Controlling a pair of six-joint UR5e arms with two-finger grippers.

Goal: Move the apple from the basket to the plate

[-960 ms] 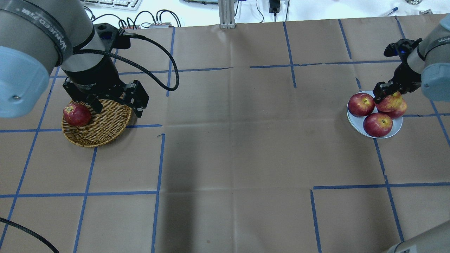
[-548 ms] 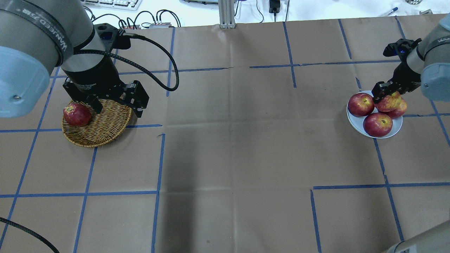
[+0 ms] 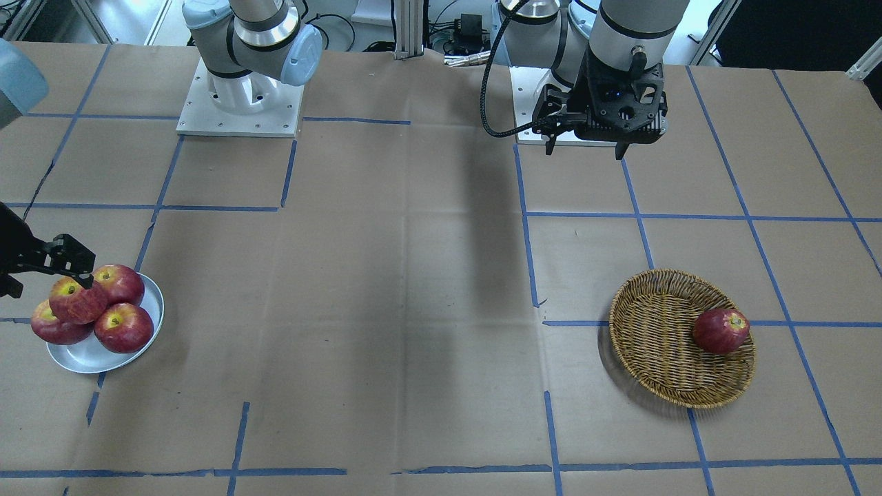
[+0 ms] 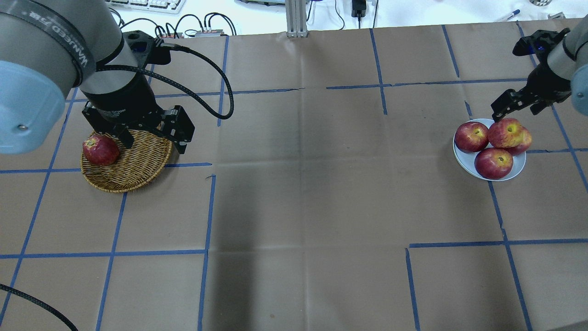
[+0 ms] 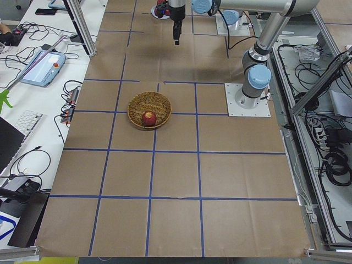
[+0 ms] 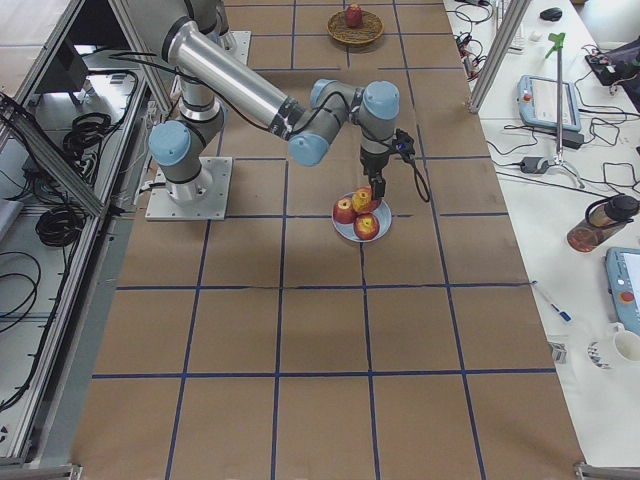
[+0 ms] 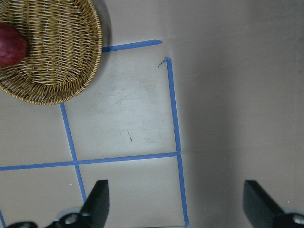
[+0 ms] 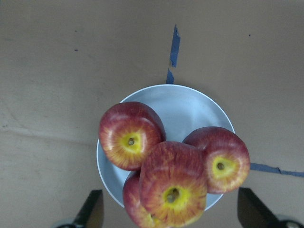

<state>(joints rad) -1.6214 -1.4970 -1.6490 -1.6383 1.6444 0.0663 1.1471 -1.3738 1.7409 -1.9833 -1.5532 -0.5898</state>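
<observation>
The pinkish-red apple (image 4: 505, 132) with a wide yellow stem patch rests on top of three darker apples on the pale plate (image 4: 460, 157). It shows large in the right wrist view (image 8: 173, 190). My right gripper (image 4: 517, 108) is open and empty just above and behind it, not touching. The wicker basket (image 4: 138, 161) at the left holds one dark red apple (image 4: 100, 150). My left gripper (image 7: 178, 204) is open and empty, high up beside the basket (image 7: 57, 57).
Brown paper with blue tape lines covers the table. The left arm's black cable (image 4: 216, 87) loops over the table behind the basket. A metal post (image 4: 296, 18) stands at the far edge.
My right gripper has opened, let go of the pinkish-red apple and drawn up and back. The apple stays on the pile. The left arm has not moved.
</observation>
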